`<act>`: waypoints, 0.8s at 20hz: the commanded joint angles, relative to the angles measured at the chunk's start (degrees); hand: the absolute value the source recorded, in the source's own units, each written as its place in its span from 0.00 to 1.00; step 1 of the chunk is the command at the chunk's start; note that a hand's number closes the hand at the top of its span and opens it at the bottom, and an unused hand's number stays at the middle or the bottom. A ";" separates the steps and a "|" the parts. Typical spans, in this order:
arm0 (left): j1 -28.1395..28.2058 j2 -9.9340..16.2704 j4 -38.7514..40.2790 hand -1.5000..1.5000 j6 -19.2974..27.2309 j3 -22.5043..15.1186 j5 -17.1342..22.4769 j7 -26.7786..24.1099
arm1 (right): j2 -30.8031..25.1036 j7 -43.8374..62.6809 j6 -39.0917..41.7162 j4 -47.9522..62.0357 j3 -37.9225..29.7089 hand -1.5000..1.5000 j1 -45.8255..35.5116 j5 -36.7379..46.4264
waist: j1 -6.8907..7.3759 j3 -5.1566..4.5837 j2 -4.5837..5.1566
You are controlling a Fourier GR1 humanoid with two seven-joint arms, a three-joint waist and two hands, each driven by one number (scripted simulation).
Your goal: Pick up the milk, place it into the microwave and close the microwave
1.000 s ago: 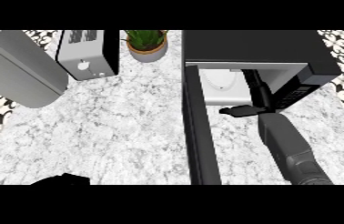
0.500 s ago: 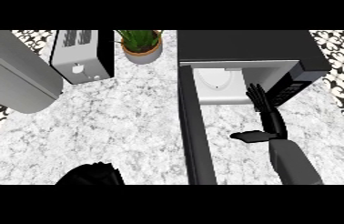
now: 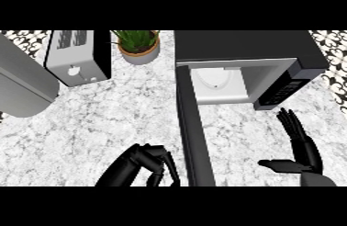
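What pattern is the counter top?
White and grey marble veining on the counter top, seen best in the head view.

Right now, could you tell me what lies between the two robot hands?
In the head view, the open microwave door stands between the left robot hand and the right robot hand.

Kitchen: marble counter, toaster, open microwave.

marble counter | on it: toaster; potted plant; microwave
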 commanded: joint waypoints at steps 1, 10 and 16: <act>-5.55 -0.01 9.62 1.00 4.45 -5.57 -2.24 -1.43 | -1.48 -0.58 7.96 -8.81 1.13 0.00 7.40 -2.55 | -0.67 -0.05 0.10; -19.60 -0.01 36.49 1.00 15.29 -10.30 -0.76 -11.26 | -6.07 -0.26 11.02 -25.71 3.37 0.00 18.13 -6.68 | -0.87 -0.02 0.66; -21.82 -0.01 42.78 1.00 30.07 -19.33 4.91 -20.25 | -6.85 3.72 16.18 -34.95 5.15 0.00 20.97 -14.32 | -2.06 -0.11 0.88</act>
